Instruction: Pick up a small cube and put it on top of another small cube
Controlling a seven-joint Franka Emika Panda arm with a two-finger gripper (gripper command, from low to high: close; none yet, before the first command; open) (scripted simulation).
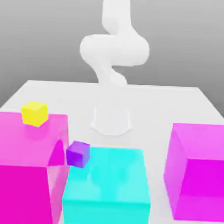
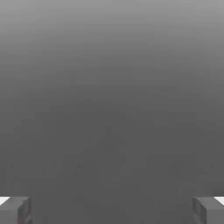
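White table (image 1: 46,90), exterior view, left to right. Item one: large magenta block (image 1: 24,169) at the table's near-left corner, carrying a small yellow cube (image 1: 35,113) on its top face near the back edge. Item two: small purple cube (image 1: 78,154), resting at the back-left corner of a low cyan block (image 1: 108,189) and just beside the magenta block. Item three: white arm (image 1: 114,49), its base (image 1: 111,120) standing at the table's middle behind the cyan block. Item four: second large magenta block (image 1: 198,172) at the near-right edge. In the hand view, gripper (image 2: 112,210) with fingers (image 2: 15,210) spread wide apart, nothing between them.
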